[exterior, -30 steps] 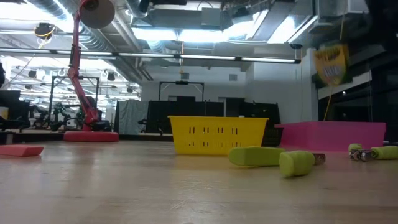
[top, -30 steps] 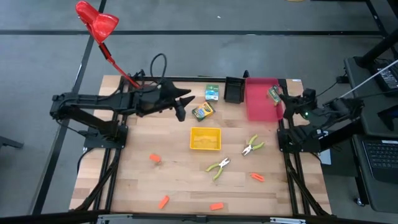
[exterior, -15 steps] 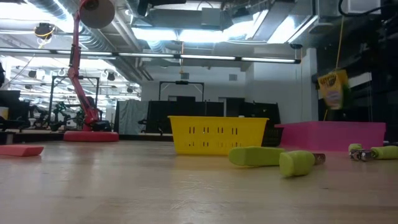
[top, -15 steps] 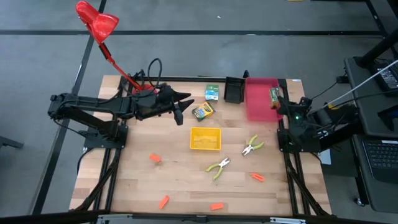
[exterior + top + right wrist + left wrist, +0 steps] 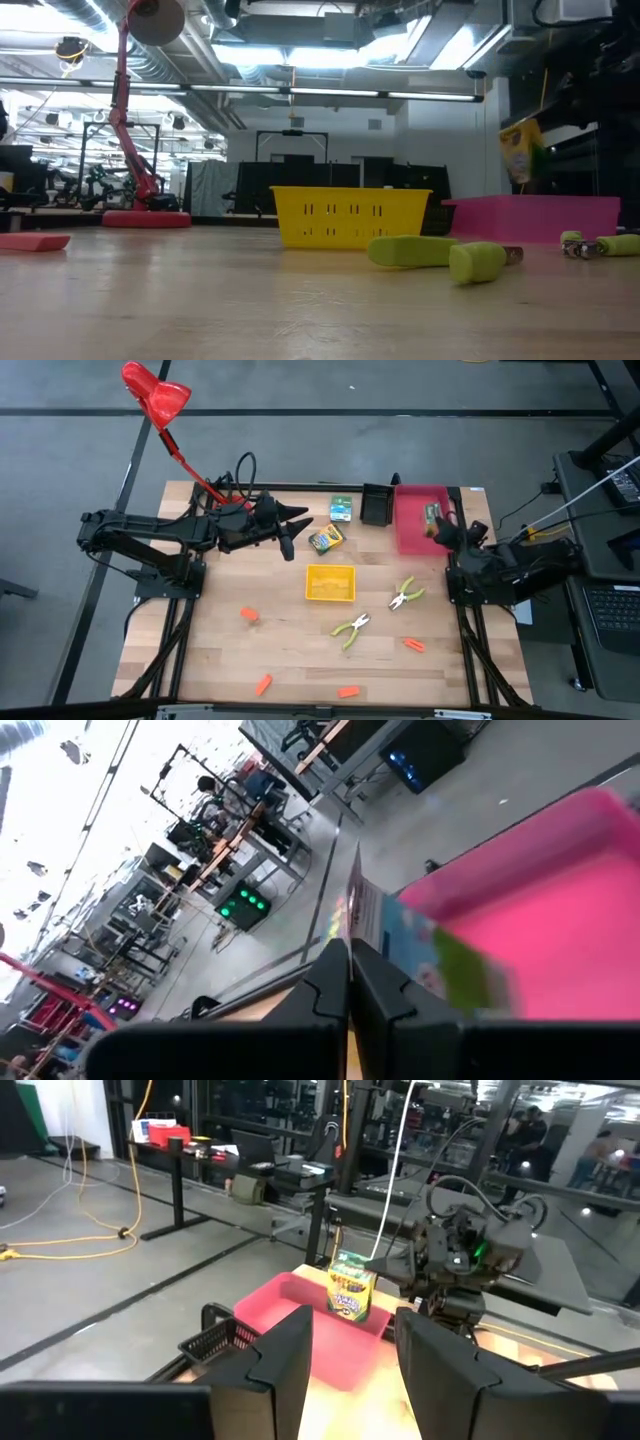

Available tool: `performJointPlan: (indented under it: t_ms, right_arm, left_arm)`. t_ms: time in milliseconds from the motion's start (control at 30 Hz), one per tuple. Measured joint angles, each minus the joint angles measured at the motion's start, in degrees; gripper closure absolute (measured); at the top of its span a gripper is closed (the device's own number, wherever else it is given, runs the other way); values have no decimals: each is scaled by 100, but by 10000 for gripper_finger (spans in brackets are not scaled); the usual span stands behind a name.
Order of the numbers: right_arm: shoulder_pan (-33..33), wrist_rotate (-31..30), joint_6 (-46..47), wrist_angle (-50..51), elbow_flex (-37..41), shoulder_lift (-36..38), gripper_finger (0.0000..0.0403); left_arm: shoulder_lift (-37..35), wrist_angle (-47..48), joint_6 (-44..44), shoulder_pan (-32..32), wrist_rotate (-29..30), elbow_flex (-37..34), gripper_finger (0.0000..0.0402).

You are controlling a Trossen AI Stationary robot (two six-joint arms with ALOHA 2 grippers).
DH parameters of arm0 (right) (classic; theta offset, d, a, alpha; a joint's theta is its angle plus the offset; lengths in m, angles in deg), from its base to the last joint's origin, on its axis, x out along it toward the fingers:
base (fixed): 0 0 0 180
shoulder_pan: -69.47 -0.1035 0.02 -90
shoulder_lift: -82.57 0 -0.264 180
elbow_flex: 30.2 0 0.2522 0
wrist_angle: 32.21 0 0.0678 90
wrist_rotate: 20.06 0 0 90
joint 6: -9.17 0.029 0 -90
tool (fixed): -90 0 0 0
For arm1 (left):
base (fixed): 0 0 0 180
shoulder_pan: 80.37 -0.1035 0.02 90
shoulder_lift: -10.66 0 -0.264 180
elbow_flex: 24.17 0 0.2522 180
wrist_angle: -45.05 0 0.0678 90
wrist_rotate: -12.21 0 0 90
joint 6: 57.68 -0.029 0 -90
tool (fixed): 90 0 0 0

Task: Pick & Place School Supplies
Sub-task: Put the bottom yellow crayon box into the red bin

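Note:
My right gripper (image 5: 441, 527) is shut on a printed yellow-green box (image 5: 431, 515) and holds it above the pink tray (image 5: 412, 538). The left wrist view also shows this box (image 5: 350, 1284), and the low view shows it (image 5: 520, 150) too. Two more boxes lie flat on the table, one (image 5: 341, 509) by the far edge and one (image 5: 326, 540) just below my left gripper (image 5: 290, 532). That gripper is open and hovers touching nothing. Two yellow-green-handled tools (image 5: 405, 595) (image 5: 350, 628) and several orange pieces (image 5: 249, 614) lie on the wood. My right gripper pinches the box between its two fingers (image 5: 330, 982), and the box's thin edge (image 5: 352, 910) sticks out past the fingertips. It reaches in level from the table's right side. The box is lifted clear above the pink tray (image 5: 318, 1330) and stands nearly upright.
A black bin (image 5: 377, 505) stands next to the pink tray at the far edge. A small yellow tray (image 5: 330, 582) sits mid-table. The red desk lamp (image 5: 155, 395) rises from the far left corner. The near left wood has room between the orange pieces.
My right gripper has come down with the box and shifted slightly toward the table's left, so the box now hangs low over the pink tray instead of high above it. It has stayed shut on the box.

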Motion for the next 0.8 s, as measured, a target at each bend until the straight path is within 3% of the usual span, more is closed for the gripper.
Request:
performJointPlan:
  t_ms: [233, 800]
  right_arm:
    - [713, 715, -1107, -1785, 412, -399, 403]
    - [2093, 2553, -1124, -2516, 445, -1661, 403]
  left_arm:
    - [0, 2, -6, 0, -6, 0, 261]
    - [2, -140, -154, 0, -109, 0, 261]
